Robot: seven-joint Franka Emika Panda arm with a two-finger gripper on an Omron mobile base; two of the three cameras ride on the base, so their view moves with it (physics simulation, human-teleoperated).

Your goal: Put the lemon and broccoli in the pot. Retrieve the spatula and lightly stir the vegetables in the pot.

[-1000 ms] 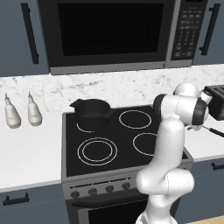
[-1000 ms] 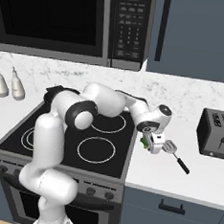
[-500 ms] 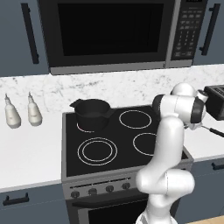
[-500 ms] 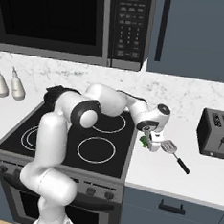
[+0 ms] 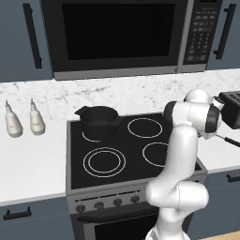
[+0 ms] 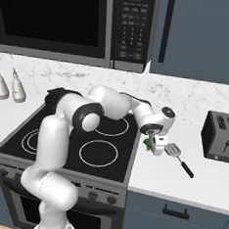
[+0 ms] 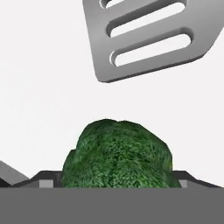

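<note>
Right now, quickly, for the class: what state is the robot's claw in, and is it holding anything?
Claw: open, jaws set either side of the broccoli on the counter; whether they touch it yet cannot be told.

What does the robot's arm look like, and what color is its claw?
The arm is glossy white, built from fat rounded tube segments with dark grey bands at the joints. No cables or writing show. The claw is a small white block under a rounded white wrist with a dark cap, and its fingertips are dark.
</note>
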